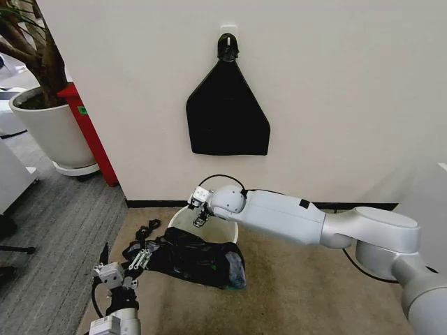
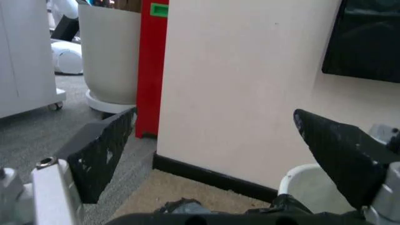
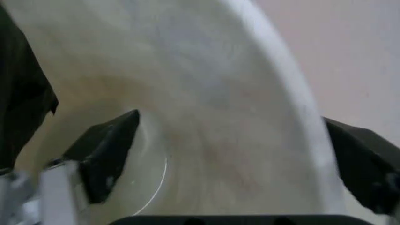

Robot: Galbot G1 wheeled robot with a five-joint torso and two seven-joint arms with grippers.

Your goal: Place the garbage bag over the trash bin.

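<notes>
**Bag is draped on the front of the bin, mouth not opened over the rim yet**

Right tool (image 1: 200,208) sits over the mouth of the trash bin (image 1: 225,229), jaws apart with nothing between them; its wrist view looks straight down the cream inner wall (image 3: 206,93), with a bit of black plastic at the edge. Left tool (image 1: 124,271) is low at the near left, by the end of the garbage bag (image 1: 185,257), and its fingers (image 2: 100,154) stand wide apart, not clamped on anything I can see.

The bag lies crumpled over the near rim of the bin, handle loops (image 1: 144,230) trailing off to the left. So I'd say we're at the grab-an-edge step. Next move needs one tool to pinch a rim or loop of that thin film and lift it open above the bin.

Hard to tell: where the bag's opening is in that heap, and whether any of it hangs inside the bin. The bin's near rim and base are hidden by the bag and arm
</notes>
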